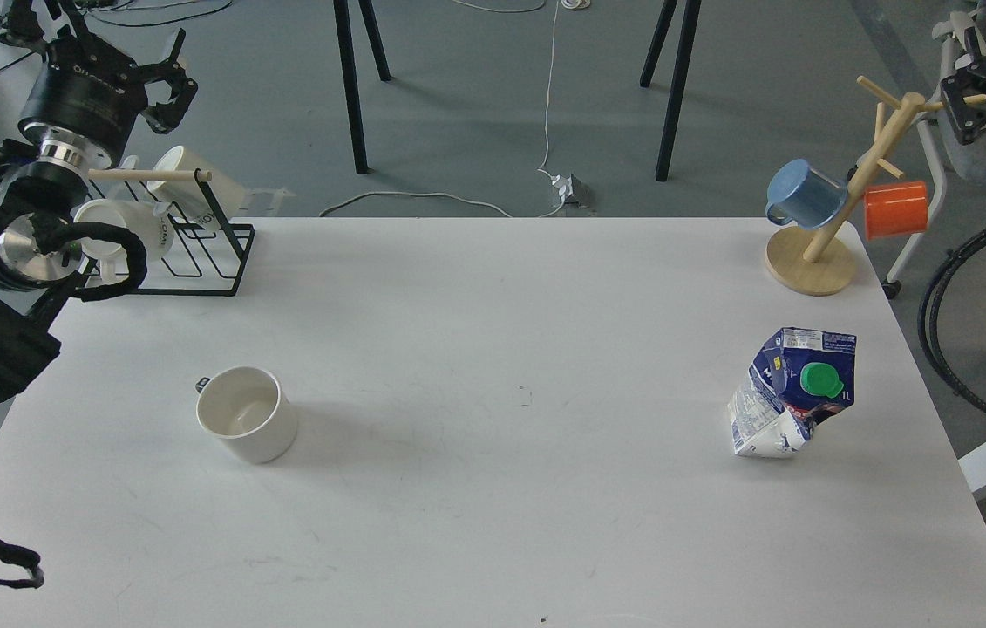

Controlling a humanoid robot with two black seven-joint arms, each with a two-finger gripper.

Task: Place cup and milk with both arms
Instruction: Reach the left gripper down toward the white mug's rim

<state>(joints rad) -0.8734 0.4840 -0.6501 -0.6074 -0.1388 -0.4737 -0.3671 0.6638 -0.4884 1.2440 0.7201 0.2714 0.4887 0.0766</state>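
The cup (247,426), plain white with a small dark handle on its far left side, stands upright and empty on the left half of the white table (501,349). On the right half stands the milk (793,392), a dented blue-and-white carton with a green cap, leaning slightly. My left gripper (172,87) hangs high beyond the table's far left corner, well away from the cup, open and empty. Up past the far right corner, my right gripper (956,83) is open and holds nothing, far from the milk.
A black wire rack (196,253) with cream mugs (196,179) sits at the far left corner. At the far right corner, a wooden mug tree (841,218) carries a blue mug (802,194) and an orange mug (895,209).
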